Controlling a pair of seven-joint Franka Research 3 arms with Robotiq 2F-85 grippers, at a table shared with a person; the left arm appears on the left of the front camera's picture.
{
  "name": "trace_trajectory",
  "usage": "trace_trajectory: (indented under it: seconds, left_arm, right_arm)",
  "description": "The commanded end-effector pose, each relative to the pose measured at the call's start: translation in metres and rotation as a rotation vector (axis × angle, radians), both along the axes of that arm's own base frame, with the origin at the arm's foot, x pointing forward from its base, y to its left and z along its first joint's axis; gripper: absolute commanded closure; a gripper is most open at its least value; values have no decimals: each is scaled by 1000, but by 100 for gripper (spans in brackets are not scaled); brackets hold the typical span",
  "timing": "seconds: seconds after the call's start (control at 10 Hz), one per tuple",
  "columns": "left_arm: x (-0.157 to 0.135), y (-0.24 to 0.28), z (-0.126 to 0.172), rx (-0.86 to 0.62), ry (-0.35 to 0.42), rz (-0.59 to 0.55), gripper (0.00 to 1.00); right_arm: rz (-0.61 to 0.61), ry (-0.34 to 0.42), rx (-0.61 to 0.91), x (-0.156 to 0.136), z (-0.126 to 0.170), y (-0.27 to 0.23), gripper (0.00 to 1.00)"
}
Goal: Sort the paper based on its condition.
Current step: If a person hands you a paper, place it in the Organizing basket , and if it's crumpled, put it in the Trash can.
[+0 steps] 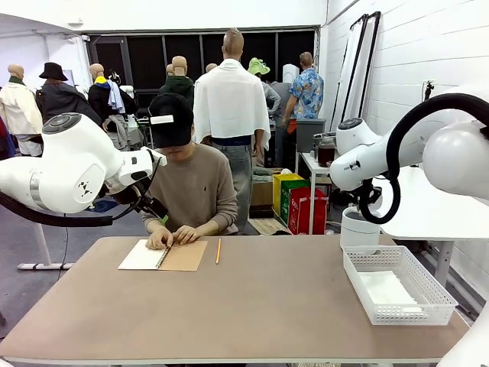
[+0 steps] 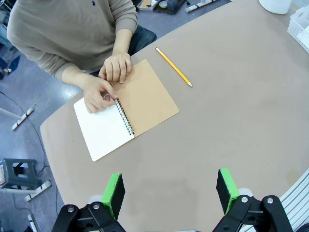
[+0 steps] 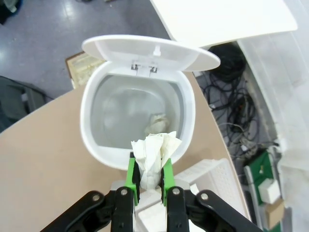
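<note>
Over the open white bin [image 3: 137,121], crumpled paper [image 3: 153,159] is clamped in the right gripper [image 3: 149,181], its lower part hidden between the pads. Another wad [image 3: 158,121] is seen inside. The left gripper [image 2: 169,193] is held apart above the table [image 2: 231,96], near a notebook [image 2: 126,108] and pencil [image 2: 174,67].

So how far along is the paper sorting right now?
Done: a flat sheet lies in the white basket, and a crumpled wad sits in the open bin. In hand: the right gripper holds crumpled paper above that bin. Left: dropping it; the person's hands are at the notebook.
</note>
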State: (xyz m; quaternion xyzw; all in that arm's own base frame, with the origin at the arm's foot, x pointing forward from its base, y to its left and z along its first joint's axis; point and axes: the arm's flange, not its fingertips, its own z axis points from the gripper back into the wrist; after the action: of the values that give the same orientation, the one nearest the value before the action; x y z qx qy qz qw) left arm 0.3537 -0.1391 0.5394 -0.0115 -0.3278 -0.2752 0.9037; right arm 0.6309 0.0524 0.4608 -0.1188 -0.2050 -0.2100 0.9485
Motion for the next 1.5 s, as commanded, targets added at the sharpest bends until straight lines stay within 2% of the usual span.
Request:
trace_trajectory:
  seconds: [0.0,0.8,1.2,1.4]
  left_arm:
    - [0,1,0,-2,1,0,0]
    - [0,1,0,-2,1,0,0]
    - [0,1,0,-2,1,0,0]
    - [0,1,0,-2,1,0,0]
  right_arm:
    - [-13,-7,-17,10,-4,-4,77]
    - [-11,33,16,39,-15,-17,77]
    - [-2,45,50,39,-14,-17,0]
    - [-4,46,60,38,-13,-17,0]
